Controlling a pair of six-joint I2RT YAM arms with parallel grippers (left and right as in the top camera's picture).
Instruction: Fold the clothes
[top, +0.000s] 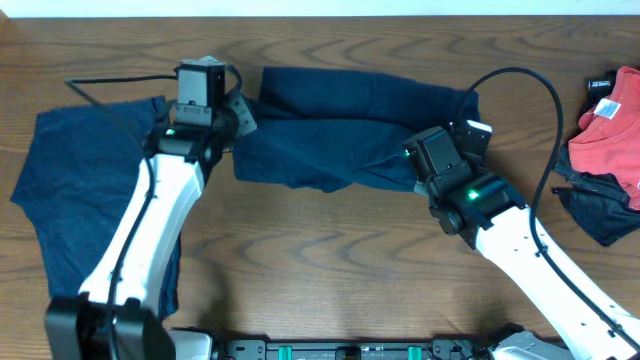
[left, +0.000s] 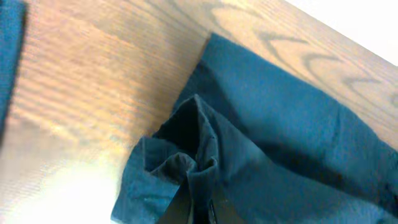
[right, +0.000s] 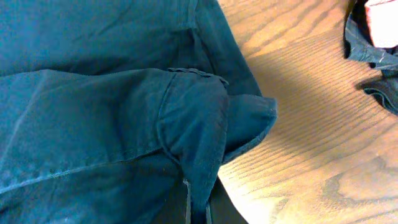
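Overhead, my left fingers (top: 241, 118) meet the left end of the navy garment (top: 345, 125) stretched across the worktop (top: 330, 260). My right wrist hides the grip at its other end. A second navy garment (top: 75, 190) lies left, partly under my arm. A red cloth (top: 612, 125) is cut off at the edge.

Left wrist: left fingers (left: 196, 210), barely visible, pinch a bunched hem.

Right wrist: right fingers (right: 198, 205) clamp a fold, tips buried in cloth.

The black two-finger left gripper (top: 238, 118) clamps the left end of the wrinkled navy-blue cloth garment (top: 340, 110). The right gripper (top: 468, 133) pinches its right end.
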